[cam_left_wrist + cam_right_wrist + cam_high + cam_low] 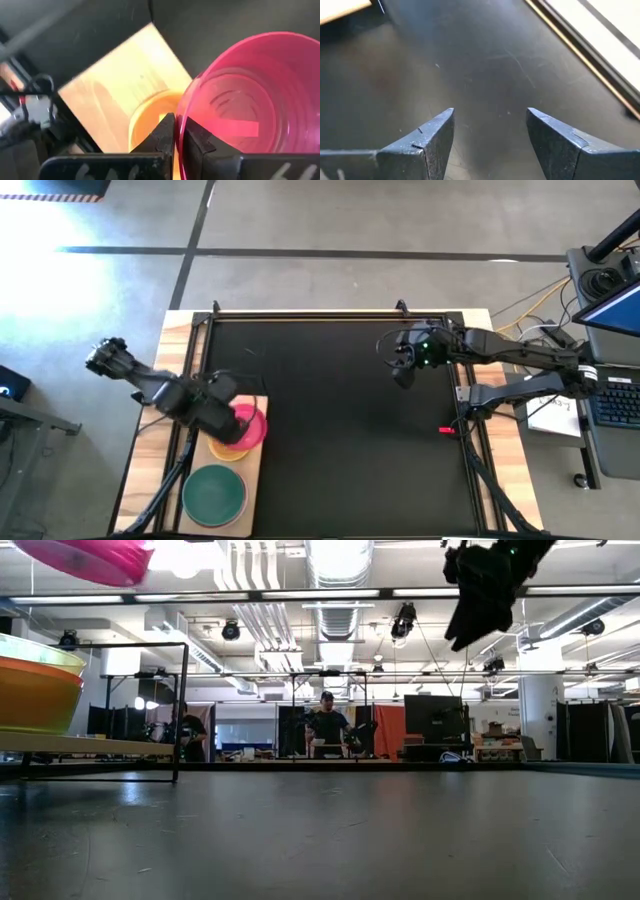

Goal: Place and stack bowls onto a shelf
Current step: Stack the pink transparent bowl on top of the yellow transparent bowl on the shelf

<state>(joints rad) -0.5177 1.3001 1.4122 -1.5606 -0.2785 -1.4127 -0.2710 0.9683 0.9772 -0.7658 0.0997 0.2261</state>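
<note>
Black matting [340,430] covered your table. At lower left, your left gripper [179,134] pinched the round magenta plastic bowl [250,424] by its rim above the yellow bowl [150,117] on the light wooden shelf [255,480] (presumably for stacking); your right gripper [490,132] hung wide open, empty, upper right.

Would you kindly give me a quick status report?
Left gripper shut on magenta bowl, held above yellow bowl on shelf. Right gripper open, empty, over mat. Nothing in the way.
</note>
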